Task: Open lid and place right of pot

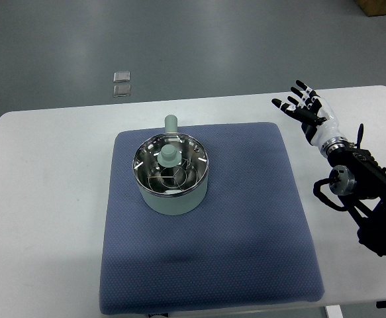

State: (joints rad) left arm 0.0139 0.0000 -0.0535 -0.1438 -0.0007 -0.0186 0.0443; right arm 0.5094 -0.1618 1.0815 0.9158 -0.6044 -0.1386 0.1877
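Still shut: lid [169, 159] sits on pot [172, 175], right hand [306, 108] well apart from it.

Pot stands on blue mat [245, 218], upper-left of mat's middle, w/ short handle [171, 124] poking toward far side; mat lies on white bench [47, 199]. Lid is glass w/ pale green knob on top, resting level in pot rim. Right hand is up over bench's far right corner, off the mat, fingers [298, 95] spread wide, palm open, holding nothing; arm comes in from right edge. Two small clear squares [121, 83] lie on grey floor beyond bench. Left arm not seen.
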